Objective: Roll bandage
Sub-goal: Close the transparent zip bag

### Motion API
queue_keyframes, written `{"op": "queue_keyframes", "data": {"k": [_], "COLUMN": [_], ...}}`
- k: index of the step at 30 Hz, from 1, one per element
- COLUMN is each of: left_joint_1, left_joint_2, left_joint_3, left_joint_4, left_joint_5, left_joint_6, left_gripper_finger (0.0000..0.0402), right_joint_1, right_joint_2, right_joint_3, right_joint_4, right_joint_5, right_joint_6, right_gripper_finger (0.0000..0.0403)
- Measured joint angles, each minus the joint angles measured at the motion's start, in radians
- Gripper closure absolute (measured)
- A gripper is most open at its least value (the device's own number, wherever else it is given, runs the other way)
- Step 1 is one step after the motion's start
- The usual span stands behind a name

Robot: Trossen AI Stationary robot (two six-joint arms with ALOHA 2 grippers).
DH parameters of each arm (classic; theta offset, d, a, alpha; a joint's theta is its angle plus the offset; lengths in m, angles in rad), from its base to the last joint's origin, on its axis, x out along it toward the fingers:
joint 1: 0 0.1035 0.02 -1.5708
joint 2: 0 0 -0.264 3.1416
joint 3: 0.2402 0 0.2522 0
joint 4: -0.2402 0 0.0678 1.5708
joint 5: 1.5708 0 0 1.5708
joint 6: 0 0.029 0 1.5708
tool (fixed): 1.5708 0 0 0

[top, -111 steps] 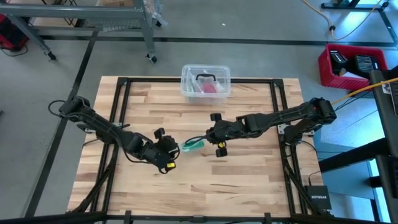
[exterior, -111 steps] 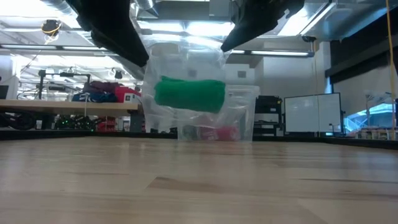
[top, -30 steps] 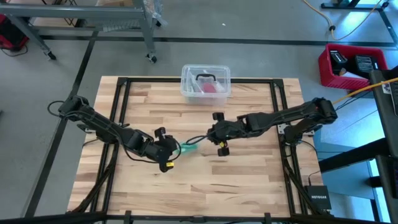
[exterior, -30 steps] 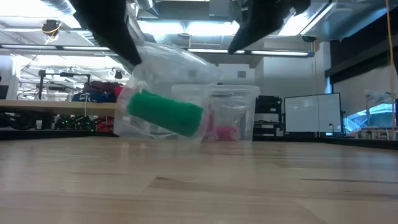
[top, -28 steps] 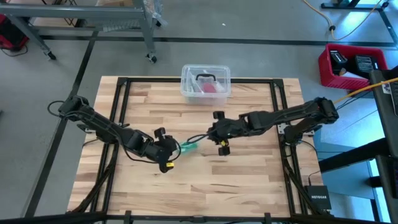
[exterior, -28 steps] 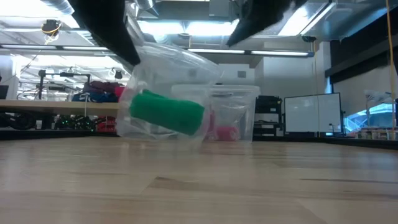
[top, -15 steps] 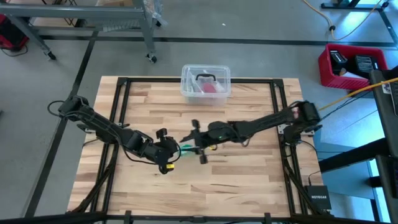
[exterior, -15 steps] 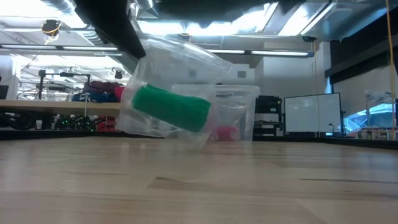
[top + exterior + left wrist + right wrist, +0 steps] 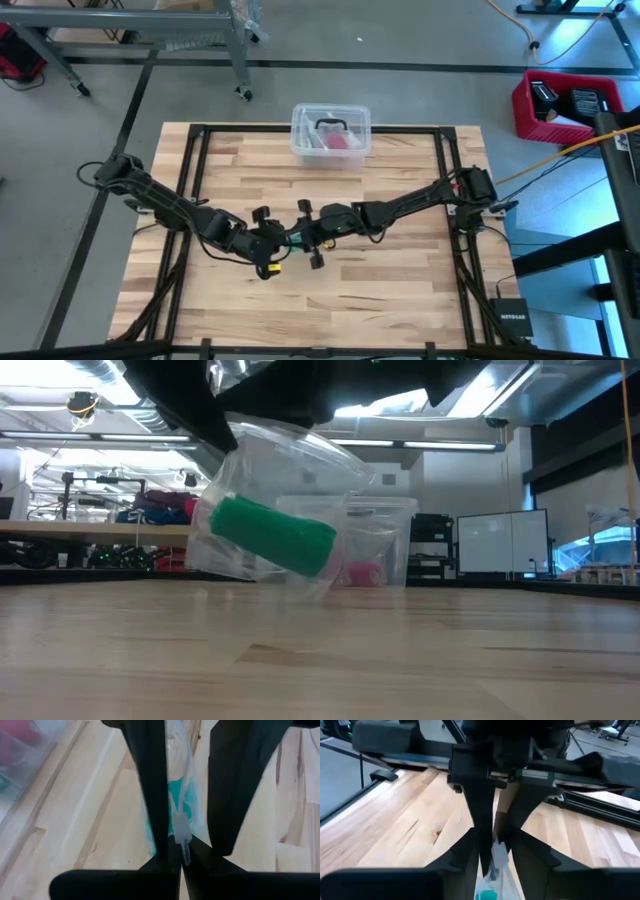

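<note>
Both end effectors pinch bag w/ bandage (image 9: pixel 273 535) hanging below.

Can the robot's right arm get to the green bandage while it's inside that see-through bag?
Probably not yet. The bandage sits sealed inside the clear bag, which the left end effector pinches shut at the top edge. The right end effector is right beside the bag, but the plastic is in the way.

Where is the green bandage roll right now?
The bandage hangs tilted inside a clear plastic bag above mid-table, pinched by the left gripper, with the right gripper right beside it.
</note>
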Motion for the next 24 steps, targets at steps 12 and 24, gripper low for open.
{"op": "queue_keyframes", "data": {"k": [12, 24], "left_joint_1": [0.000, -0.001], "left_joint_2": [0.000, 0.001], "left_joint_3": [0.000, 0.000], "left_joint_4": [-0.001, -0.007], "left_joint_5": [0.001, -0.001], "left_joint_6": [0.009, -0.006], "left_gripper_finger": [0.0401, 0.0401], "right_joint_1": [0.000, 0.001], "right_joint_2": [0.000, -0.007], "right_joint_3": [0.000, 0.002], "right_joint_4": [-0.045, -0.082], "right_joint_5": [0.011, 0.029], "right_joint_6": [-0.008, -0.008], "right_gripper_finger": [0.0345, 0.0363]}}
